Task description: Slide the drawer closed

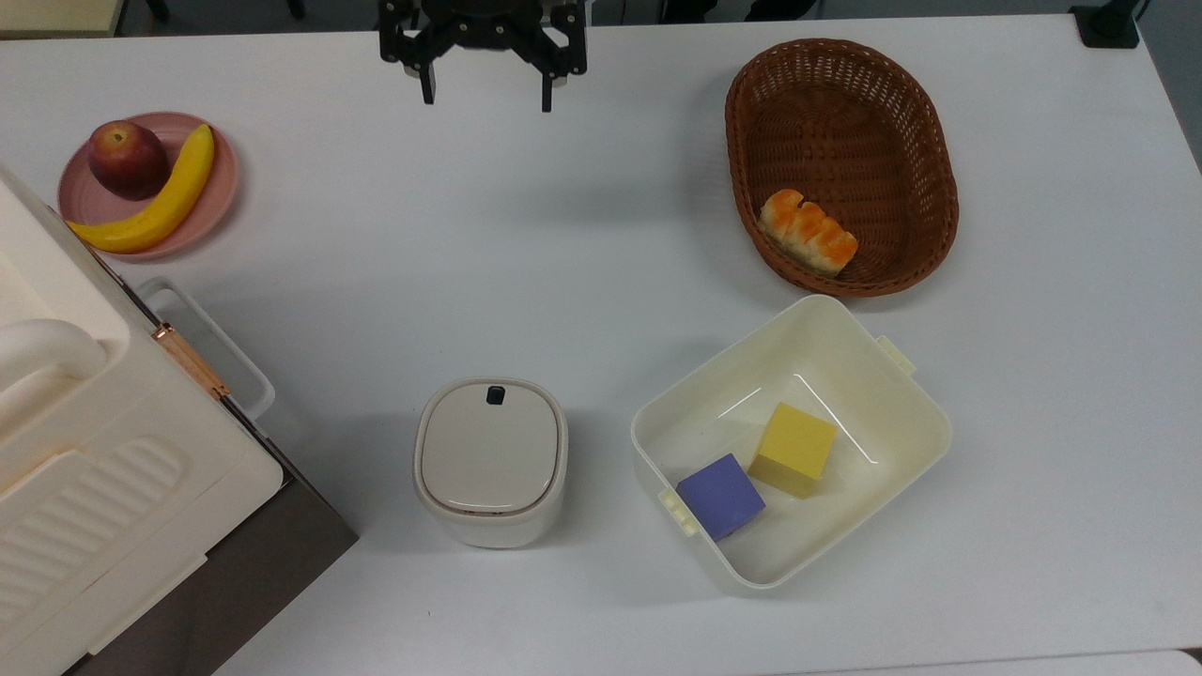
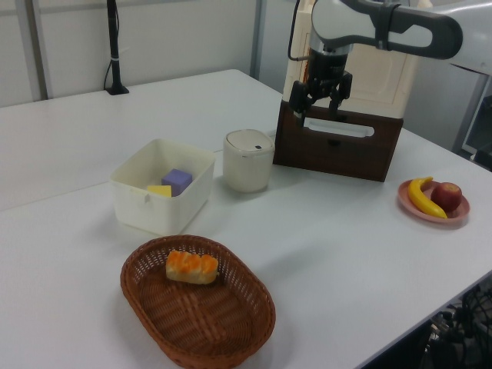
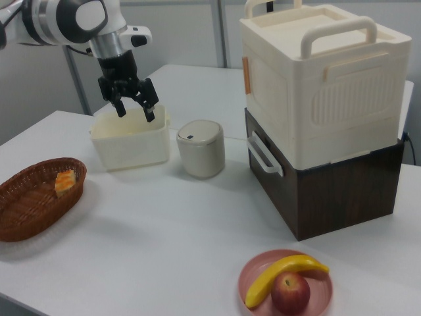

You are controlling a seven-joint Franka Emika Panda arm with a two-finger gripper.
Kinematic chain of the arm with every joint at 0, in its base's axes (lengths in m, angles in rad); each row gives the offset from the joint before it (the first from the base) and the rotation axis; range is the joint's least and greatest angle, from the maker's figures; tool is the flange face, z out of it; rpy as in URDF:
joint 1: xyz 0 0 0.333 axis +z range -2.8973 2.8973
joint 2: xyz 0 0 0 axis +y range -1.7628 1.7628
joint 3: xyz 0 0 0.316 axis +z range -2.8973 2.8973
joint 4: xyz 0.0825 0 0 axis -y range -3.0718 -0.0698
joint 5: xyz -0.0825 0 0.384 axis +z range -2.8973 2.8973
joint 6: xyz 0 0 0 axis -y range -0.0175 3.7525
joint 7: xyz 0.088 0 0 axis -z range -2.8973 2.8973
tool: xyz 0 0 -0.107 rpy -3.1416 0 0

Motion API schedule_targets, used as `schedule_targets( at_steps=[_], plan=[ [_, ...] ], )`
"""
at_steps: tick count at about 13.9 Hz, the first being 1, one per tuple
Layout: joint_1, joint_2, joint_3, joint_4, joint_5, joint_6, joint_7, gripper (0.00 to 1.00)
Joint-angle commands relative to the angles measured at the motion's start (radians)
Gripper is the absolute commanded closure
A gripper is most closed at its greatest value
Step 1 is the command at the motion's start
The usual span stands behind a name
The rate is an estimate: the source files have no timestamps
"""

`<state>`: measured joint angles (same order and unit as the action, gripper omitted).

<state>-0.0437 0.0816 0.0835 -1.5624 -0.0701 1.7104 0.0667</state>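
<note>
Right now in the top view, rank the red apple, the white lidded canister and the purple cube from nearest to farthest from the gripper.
From the gripper:
1. Red apple, on the pink plate at the top view's left.
2. White lidded canister, below the gripper.
3. Purple cube, in the cream tub, lower right.

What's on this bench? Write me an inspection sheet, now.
Surface: white table, no spills seen.
Job's things: dark brown drawer with white loop handle, front looks flush under the cream cabinet.
Clutter: white lidded canister; cream plastic tub holding purple cube and yellow cube; brown wicker basket with bread; pink plate with apple and banana.
Hand: black two-finger hand open, empty, away from the drawer.
Cables: black cable along the arm.
Surroundings: black post at the table's edge.
</note>
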Motion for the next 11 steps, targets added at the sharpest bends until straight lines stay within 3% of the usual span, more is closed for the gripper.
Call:
schedule_targets(
  at_steps=[1, 11],
  plan=[
    [0.134, -0.074, -0.158, -0.05, 0.043, -0.014, 0.012, 0.0],
    [0.134, -0.077, -0.165, -0.042, 0.081, -0.037, 0.01, 0.0]
  ],
)
